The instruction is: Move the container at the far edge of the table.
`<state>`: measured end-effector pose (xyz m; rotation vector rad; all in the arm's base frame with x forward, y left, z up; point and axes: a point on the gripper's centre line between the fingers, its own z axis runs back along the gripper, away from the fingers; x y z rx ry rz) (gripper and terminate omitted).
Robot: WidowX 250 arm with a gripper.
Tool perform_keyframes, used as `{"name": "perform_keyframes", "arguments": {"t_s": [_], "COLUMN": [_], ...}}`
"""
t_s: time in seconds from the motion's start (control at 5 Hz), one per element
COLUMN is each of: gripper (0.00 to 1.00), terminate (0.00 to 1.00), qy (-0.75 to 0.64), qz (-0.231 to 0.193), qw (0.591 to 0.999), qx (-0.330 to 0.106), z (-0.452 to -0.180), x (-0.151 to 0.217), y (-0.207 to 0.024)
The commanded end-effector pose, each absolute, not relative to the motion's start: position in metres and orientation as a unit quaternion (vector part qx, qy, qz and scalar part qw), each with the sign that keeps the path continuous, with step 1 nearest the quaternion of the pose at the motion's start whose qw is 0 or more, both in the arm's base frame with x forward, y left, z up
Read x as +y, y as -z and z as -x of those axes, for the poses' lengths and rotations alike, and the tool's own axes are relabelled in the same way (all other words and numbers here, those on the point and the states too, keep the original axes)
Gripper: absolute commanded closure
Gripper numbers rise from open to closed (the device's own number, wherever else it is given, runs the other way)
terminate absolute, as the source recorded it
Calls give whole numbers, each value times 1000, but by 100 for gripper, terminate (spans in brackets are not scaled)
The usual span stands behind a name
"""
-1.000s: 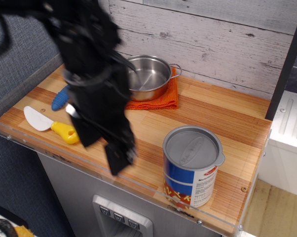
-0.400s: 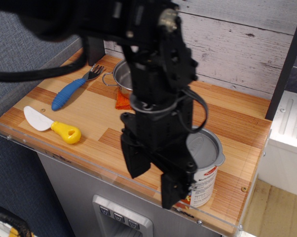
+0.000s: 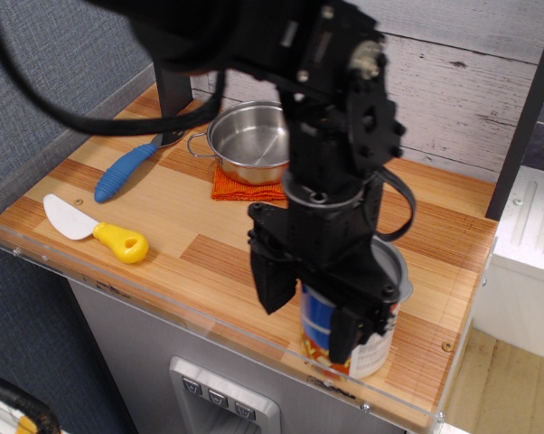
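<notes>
The container is a tall tin can (image 3: 377,345) with a blue, white and red-orange label and a grey lid. It stands near the front right corner of the striped wooden table (image 3: 200,212), close to the clear acrylic rim. My black gripper (image 3: 306,324) hangs over the can on the camera side. Its two fingers are spread, one (image 3: 270,287) left of the can and one (image 3: 344,333) across the label. The arm hides most of the lid and the can's left side. I cannot tell whether the fingers touch the can.
A shallow two-handled steel pot (image 3: 248,142) sits on an orange cloth (image 3: 243,190) at the back. A blue-handled fork (image 3: 121,172) and a yellow-handled white knife (image 3: 93,231) lie at the left. A white plank wall stands behind.
The arm has swung from the left front of the table to the right and come down over the can. The pot and cloth still sit where they did in the earliest frame.
</notes>
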<state>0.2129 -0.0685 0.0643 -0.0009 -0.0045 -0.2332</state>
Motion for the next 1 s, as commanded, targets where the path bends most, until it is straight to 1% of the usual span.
{"name": "perform_keyframes", "arguments": {"t_s": [0.0, 0.2, 0.4, 0.6, 0.8], "gripper": [0, 0, 0, 0, 0], "terminate": [0, 0, 0, 0, 0], "qy": [102, 103, 101, 102, 103], "qz": [27, 26, 9, 11, 15], "qw": [994, 993, 992, 989, 989], "qx": [-39, -45, -78, -106, -109], "z": [-254, -278, -301, -323, -342], "x": [-63, -59, -55, -52, -52], "y": [-72, -68, -74, -78, -73]}}
